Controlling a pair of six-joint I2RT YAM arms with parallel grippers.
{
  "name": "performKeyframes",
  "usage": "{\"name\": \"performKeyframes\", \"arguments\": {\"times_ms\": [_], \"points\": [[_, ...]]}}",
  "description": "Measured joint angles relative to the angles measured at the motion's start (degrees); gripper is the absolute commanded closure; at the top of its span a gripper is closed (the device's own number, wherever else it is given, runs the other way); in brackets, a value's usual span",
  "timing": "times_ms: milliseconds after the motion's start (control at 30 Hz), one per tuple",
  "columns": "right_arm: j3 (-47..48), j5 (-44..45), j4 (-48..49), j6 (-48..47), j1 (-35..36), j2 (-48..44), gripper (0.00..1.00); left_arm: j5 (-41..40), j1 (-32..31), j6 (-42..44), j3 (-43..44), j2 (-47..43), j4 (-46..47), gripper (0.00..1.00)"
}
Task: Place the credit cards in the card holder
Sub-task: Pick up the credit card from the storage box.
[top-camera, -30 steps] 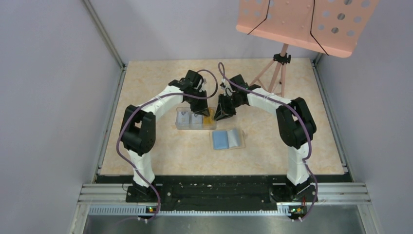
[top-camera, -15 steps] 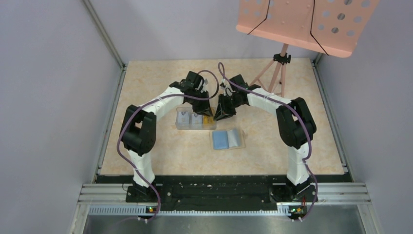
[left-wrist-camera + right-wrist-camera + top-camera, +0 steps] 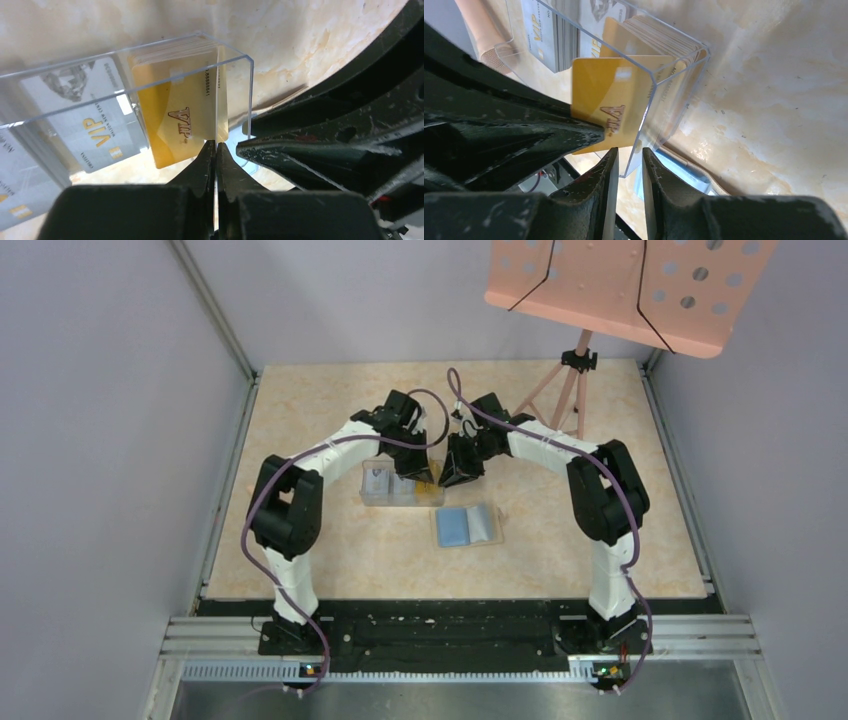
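A clear box (image 3: 385,498) stands mid-table with credit cards on edge in it: white ones (image 3: 95,125) and a yellow stack (image 3: 659,35). My left gripper (image 3: 216,144) is over the box's right end, shut on the lower edge of one yellow card (image 3: 175,125), which sticks partly out of the box (image 3: 609,100). Right beside it, my right gripper (image 3: 629,152) is narrowly open, its jaws either side of the box's end wall (image 3: 646,120) without clamping it. The card holder (image 3: 467,526) lies open, light blue side up, just in front of the box, also seen below the right gripper (image 3: 684,172).
A pink perforated board (image 3: 620,285) on a tripod (image 3: 565,390) stands at the back right of the table. Grey walls close in the table (image 3: 330,560) on three sides. The two grippers (image 3: 415,468) (image 3: 462,472) hang almost touching above the box.
My left gripper has dropped a little onto the right end of the box and shut on the yellow card. The right gripper has barely moved.
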Motion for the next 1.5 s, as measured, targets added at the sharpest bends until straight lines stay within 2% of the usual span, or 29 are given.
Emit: {"name": "performKeyframes", "arguments": {"times_ms": [133, 267, 367, 533, 767, 833, 1067, 1267, 1500], "points": [[0.0, 0.0, 0.0, -0.4, 0.0, -0.3, 0.56, -1.8, 0.0, 0.0, -0.3, -3.1, -0.9, 1.00], [-0.6, 0.0, 0.0, -0.7, -0.5, -3.9, 0.42, -3.1, 0.0, 0.2, -1.6, -9.5, -0.5, 1.00], [-2.9, -1.2, 0.7, -0.7, -1.2, -9.1, 0.36, -3.1, 0.2, 0.3, -3.6, -15.1, 1.2, 1.00], [-12.0, -6.7, 8.0, 2.7, -4.3, -19.1, 0.33, 1.8, 1.3, -0.9, -10.6, -24.2, 7.3, 1.00], [-26.0, -17.9, 23.2, 12.1, -6.1, -26.0, 0.38, 14.2, 2.3, -8.5, -23.0, -30.9, 21.6, 1.00], [-28.9, -21.1, 29.1, 15.7, -6.1, -26.6, 0.42, 17.4, 2.3, -10.8, -25.3, -31.1, 26.1, 1.00], [-32.9, -27.7, 47.0, 26.4, -6.1, -26.8, 0.54, 24.2, 2.3, -17.0, -29.4, -31.2, 37.3, 1.00], [-32.9, -29.9, 54.6, 30.8, -6.1, -26.8, 0.64, 26.5, 2.3, -19.4, -30.8, -32.2, 41.3, 1.00], [-33.0, -30.1, 57.7, 32.9, -6.1, -26.8, 0.67, 26.9, 2.3, -20.4, -32.3, -33.6, 43.8, 1.00]]}}
